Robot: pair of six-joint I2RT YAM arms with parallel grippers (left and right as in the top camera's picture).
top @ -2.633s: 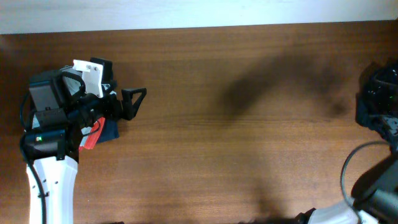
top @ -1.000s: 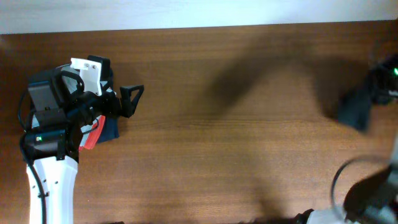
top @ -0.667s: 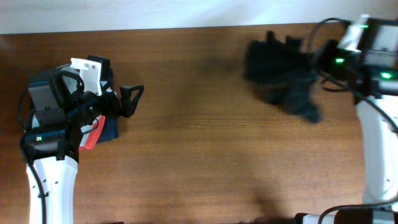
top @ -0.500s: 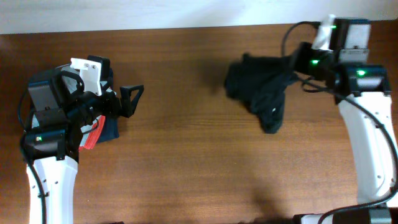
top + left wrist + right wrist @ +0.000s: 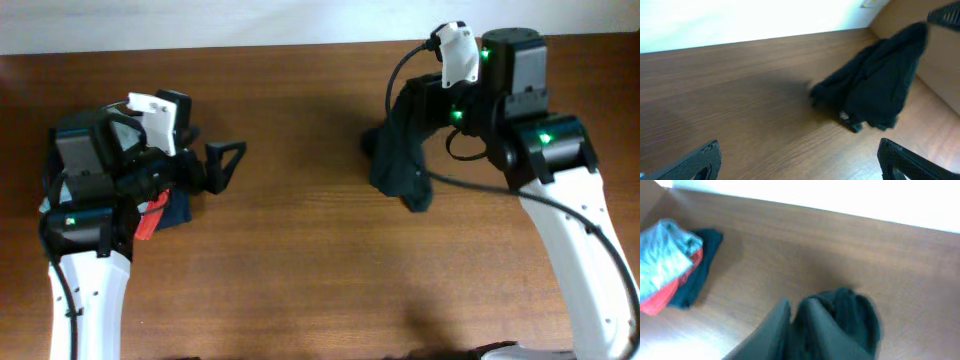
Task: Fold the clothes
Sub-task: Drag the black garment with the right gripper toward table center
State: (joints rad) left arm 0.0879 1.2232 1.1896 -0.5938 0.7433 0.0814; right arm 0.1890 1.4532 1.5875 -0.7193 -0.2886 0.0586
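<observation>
The clothes, a black T-shirt (image 5: pixel 403 165), hang in a crumpled bunch from my right gripper (image 5: pixel 424 104) at the table's back right, and the lower end rests on the wood. In the right wrist view the two fingers (image 5: pixel 775 330) stand close together with the dark T-shirt (image 5: pixel 852 310) pinched between them. The left wrist view shows the T-shirt (image 5: pixel 875 90) draped far ahead. My left gripper (image 5: pixel 224 166) stands open and bare at the left side, well away from the shirt. Only wood lies between the tips of my left gripper (image 5: pixel 802 162).
A stack of folded garments (image 5: pixel 166 210), red and navy, lies under the left arm. In the right wrist view the stack shows a light blue piece (image 5: pixel 662 255) over red (image 5: pixel 670 292) and navy (image 5: pixel 700 265). A wooden table (image 5: pixel 300 260) runs between the arms.
My right arm has swung in from the right edge carrying the black T-shirt leftward, and the shirt's lower end now touches the table. The left arm has shifted only slightly.
</observation>
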